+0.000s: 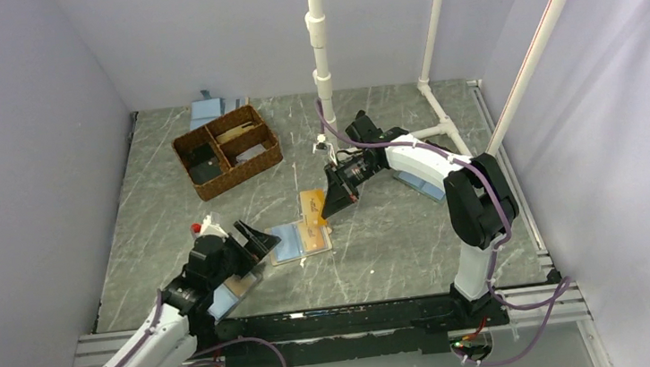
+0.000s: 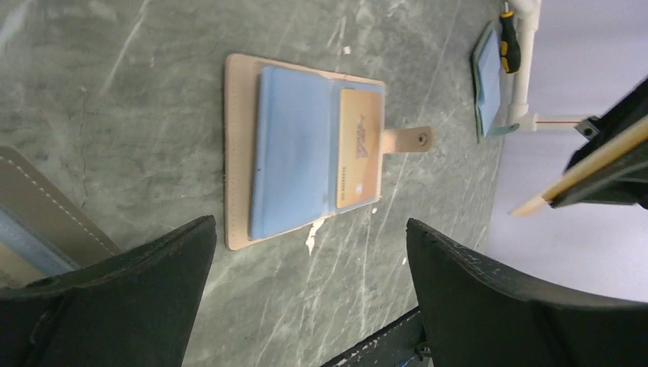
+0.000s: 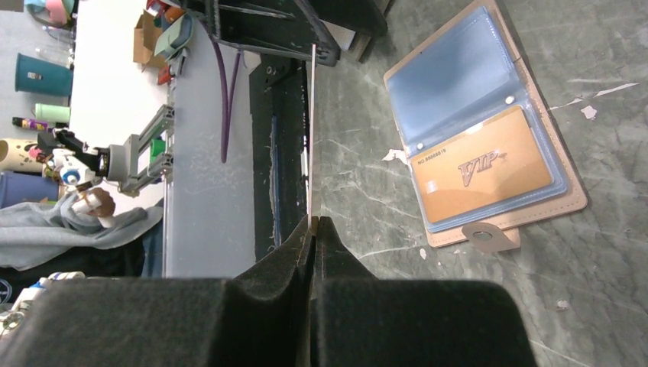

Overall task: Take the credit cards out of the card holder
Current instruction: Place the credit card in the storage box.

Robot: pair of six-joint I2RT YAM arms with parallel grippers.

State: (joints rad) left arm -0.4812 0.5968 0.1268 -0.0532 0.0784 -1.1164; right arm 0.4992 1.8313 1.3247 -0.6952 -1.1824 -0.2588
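Grey marbled desk [image 1: 398, 230], lavender walls, wicker basket [image 1: 228, 150] toward 11 o'clock. Card holder [image 1: 289, 243] lies opened flat just near of desk centre, blue pockets up, tan edging showing all round, strap tab [image 2: 409, 140] sticking out of its right edge. One gold card [image 3: 481, 170] sits in the right pocket, printed face up. Right pincer [image 1: 338, 202] is at about 1 o'clock from the holder, clear of the desk, jaws pressed together on a second card [image 1: 312, 204] by one thin edge; its own camera sees that card edge-on. Left pincer [image 1: 255, 237] at 9 o'clock of the holder, jaws spread wide, nothing between them, apart from the holder. Another folder [image 2: 46, 222] lies partly under the left arm. Judgement: task is part done, one card out, one to go. Risks: (1) nothing pins the holder, so a pull on the remaining card could drag or lift the whole folder if the sleeve grips it; (2) the held card is caught only at its rim and could pivot or slip out during transport; (3) if set down too near, it could land across the open pockets and cover the last card.
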